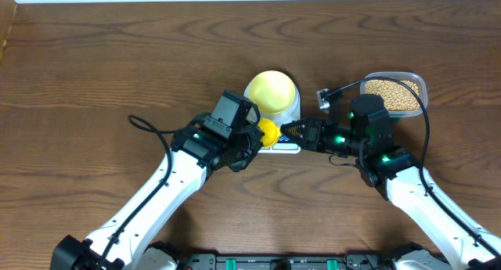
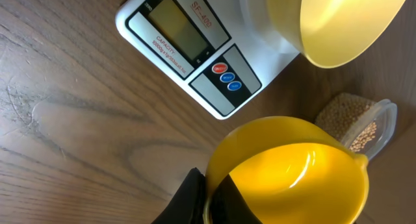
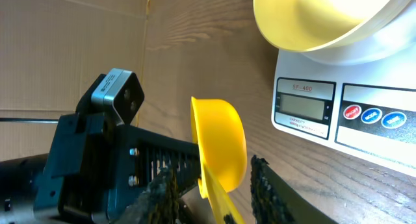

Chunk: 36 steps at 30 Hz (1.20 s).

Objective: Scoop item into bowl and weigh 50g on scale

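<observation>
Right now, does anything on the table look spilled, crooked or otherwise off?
Nothing is spilled. One oddity: the display on the scale shows no digits though the bowl sits on it, so it may be off.

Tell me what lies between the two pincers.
The yellow scoop, gripped by the left pincer, right pincer opposite; seen in the overhead view.

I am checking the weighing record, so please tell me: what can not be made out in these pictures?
Scale display: left wrist view, no digits readable.
Scale body: overhead, mostly under the bowl.
Yellow scoop handle: left wrist view, mostly out of sight on the scoop's far side from left claw.
Bean tub: left wrist view, partly behind scoop.
</observation>
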Motion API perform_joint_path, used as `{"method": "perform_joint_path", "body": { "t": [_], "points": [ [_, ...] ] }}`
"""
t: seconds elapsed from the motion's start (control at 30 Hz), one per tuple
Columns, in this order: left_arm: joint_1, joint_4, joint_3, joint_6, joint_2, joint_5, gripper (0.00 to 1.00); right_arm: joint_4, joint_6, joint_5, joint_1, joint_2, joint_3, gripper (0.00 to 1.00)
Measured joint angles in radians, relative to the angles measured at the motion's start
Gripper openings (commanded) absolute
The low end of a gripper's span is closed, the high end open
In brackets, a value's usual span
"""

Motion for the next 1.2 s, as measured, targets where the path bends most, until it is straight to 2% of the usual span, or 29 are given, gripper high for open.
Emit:
{"method": "perform_joint_path", "body": {
  "t": [0.27, 0.63, 1.0, 1.1, 1.2],
  "points": [
    [-0.007, -0.002, 0.000, 0.000, 0.000, -0.001, 0.07, 0.000, 0.000, 0.010, 0.000, 0.000, 0.000, 0.27],
    [-0.007, -0.003, 0.000, 0.000, 0.000, -0.004, 0.07, 0.003, 0.002, 0.012, 0.000, 0.000, 0.000, 0.01],
    [-0.007, -0.003, 0.000, 0.000, 0.000, -0.003, 0.08, 0.006, 0.002, 0.008, 0.000, 0.000, 0.002, 0.01],
    [-0.007, -0.002, 0.000, -0.002, 0.000, -0.003, 0.27, 0.006, 0.002, 0.009, 0.000, 0.000, 0.002, 0.01],
    [-0.008, 0.000, 0.000, -0.005, 0.000, -0.003, 0.31, 0.002, 0.001, 0.009, 0.000, 0.000, 0.002, 0.01]
  ]
}}
